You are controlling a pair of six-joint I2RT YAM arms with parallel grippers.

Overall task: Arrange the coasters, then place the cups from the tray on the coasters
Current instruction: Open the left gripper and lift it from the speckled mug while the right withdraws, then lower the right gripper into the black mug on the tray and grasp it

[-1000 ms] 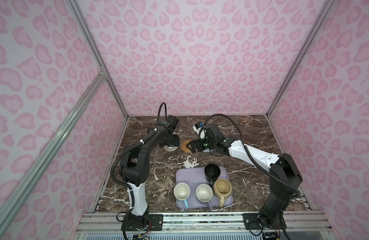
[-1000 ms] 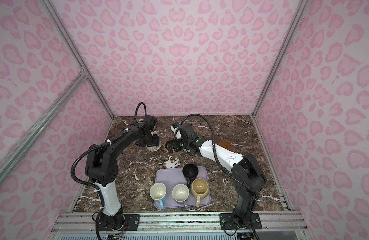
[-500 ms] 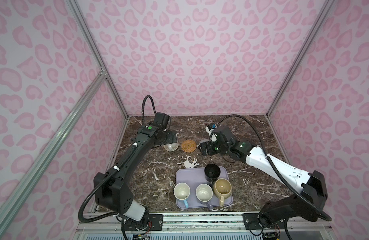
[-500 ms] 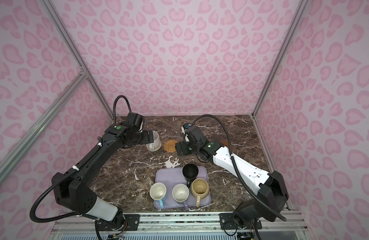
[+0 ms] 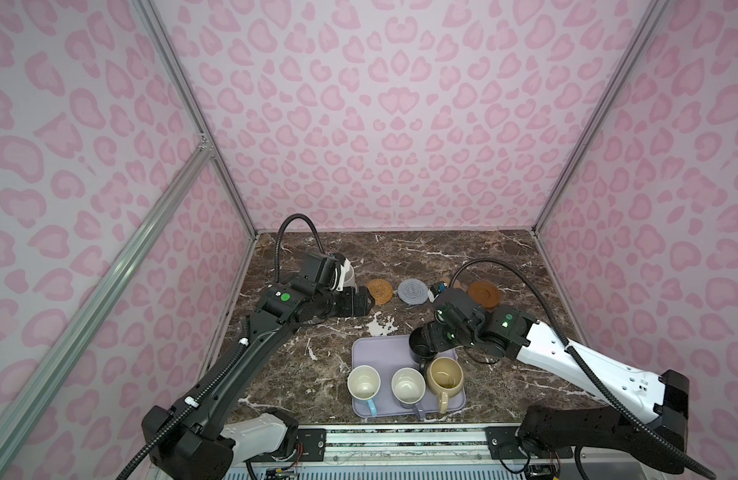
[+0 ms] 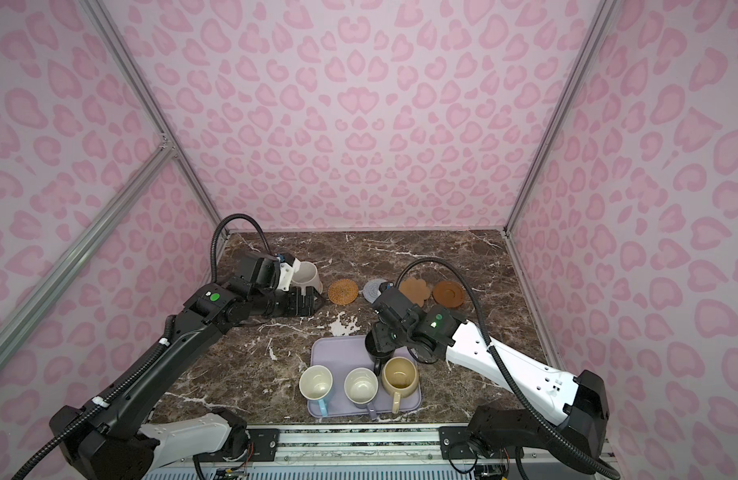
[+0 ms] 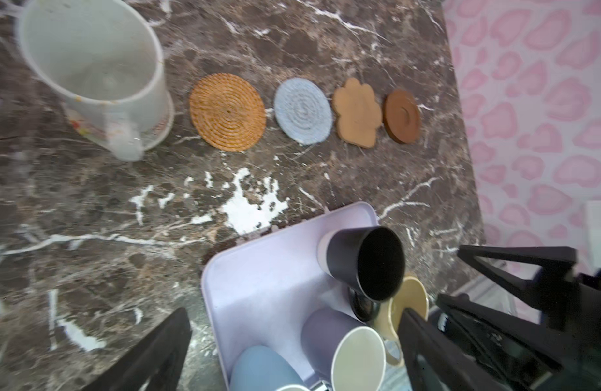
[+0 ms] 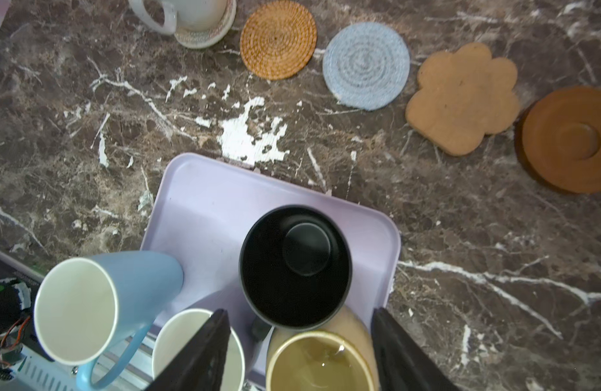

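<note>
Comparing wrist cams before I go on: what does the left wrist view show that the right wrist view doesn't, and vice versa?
Only the left wrist view: the whole open mouth and inside of the white mug, plus the pink wall. Only the right wrist view: the handle and full pale mouth of the light blue mug. Both: the orange coaster, grey-blue coaster, tan flower coaster and brown coaster, all bare in a row, and the lavender tray with the black mug on it.
</note>
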